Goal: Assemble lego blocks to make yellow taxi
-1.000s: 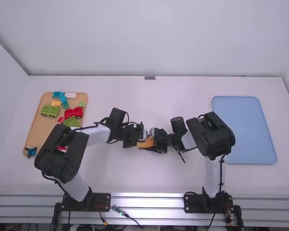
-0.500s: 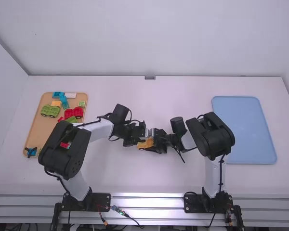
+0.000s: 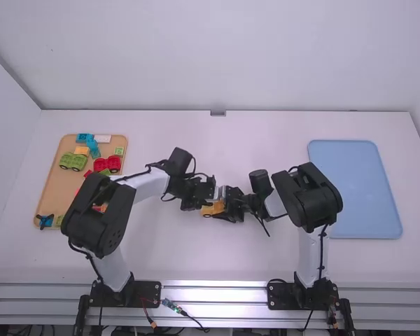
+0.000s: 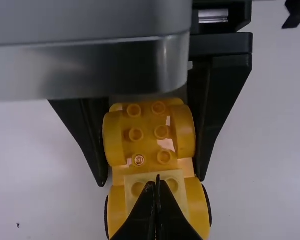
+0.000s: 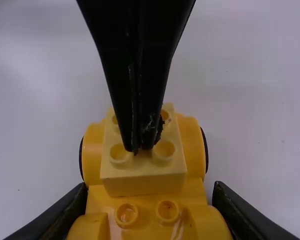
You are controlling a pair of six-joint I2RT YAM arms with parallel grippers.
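The left gripper (image 3: pixel 206 198) has edged toward two o'clock, fingers pressed together at the pale block (image 5: pixel 142 181) atop the yellow base (image 3: pixel 213 208). The right gripper (image 3: pixel 227 204) clasps the base from three o'clock. The surface's (image 3: pixel 266 140) far edge lies well apart at twelve.

White arm links, bulky black joints, loose black cables.

wooden tray (image 3: pixel 57 182): partly hidden | yellow car (image 5: pixel 147 201): cropped, right wrist view

Amber car base (image 4: pixel 147 124) (block (image 5: pixel 142 184) paler)
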